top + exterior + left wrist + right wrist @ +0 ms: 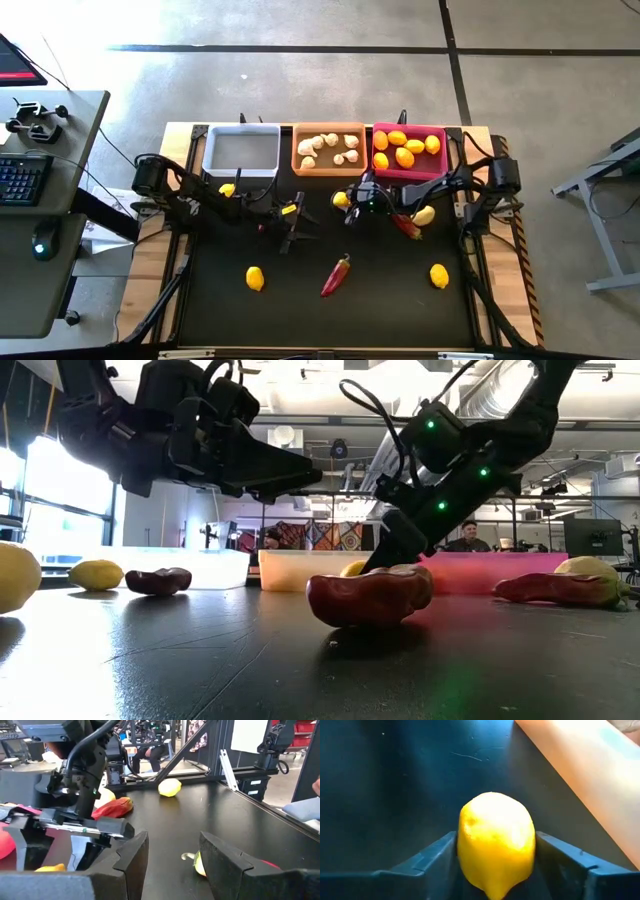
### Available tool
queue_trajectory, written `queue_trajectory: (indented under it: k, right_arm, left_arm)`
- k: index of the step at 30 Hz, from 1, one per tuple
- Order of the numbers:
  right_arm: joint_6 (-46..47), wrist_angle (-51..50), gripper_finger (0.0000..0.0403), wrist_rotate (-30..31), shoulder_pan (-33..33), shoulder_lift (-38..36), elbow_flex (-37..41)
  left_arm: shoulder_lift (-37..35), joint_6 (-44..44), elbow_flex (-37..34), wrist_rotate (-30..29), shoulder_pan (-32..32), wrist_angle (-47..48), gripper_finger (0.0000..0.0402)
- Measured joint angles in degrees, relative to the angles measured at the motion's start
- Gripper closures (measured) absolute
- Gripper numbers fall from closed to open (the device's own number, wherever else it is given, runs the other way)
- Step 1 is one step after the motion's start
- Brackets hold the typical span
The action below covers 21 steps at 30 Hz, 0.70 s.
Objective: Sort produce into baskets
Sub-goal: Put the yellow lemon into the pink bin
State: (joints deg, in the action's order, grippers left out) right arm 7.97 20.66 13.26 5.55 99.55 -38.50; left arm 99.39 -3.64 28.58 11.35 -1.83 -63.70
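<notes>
Right hand (495, 870) clamped on a lemon (496, 842) beside the orange basket (580, 780), left hand (172, 865) apart, empty.

matt black table mat (300, 300); glossy plastic baskets (241, 150); waxy, dimpled lemon (496, 842); wooden table edge (150, 255).

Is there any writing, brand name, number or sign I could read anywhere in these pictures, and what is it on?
None can be read.
White sheet on the frame behind the table: blank as seen.
Keyboard on the side desk: keys too small to read.
The baskets, for example the pink basket: no label shows.
</notes>
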Motion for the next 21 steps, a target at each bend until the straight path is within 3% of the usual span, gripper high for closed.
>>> queue_trajectory:
  k: [5,10,16,21]
  right_arm:
    - [-0.92,-0.73,0.0243,-1.76,-0.84,-0.24,-0.97]
    - [-2.03,-9.08,0.0251,-0.92,-1.96,-3.90,-4.05]
    - [-1.57,-29.57,0.0232,11.10,-3.31,-14.97,-8.51]
    - [4.29,-47.14,0.0233,22.80,-1.84,-24.84,-9.68]
  left_arm:
    - [0.02,0.00,0.00,-0.02,0.07,0.03,0.0241]
    - [0.02,0.00,0.00,-0.05,0.07,0.10,0.0241]
    - [0.07,0.03,-0.02,-0.08,0.07,0.43,0.0241]
    - [0.07,0.42,-0.02,-0.10,0.07,0.43,0.0241]
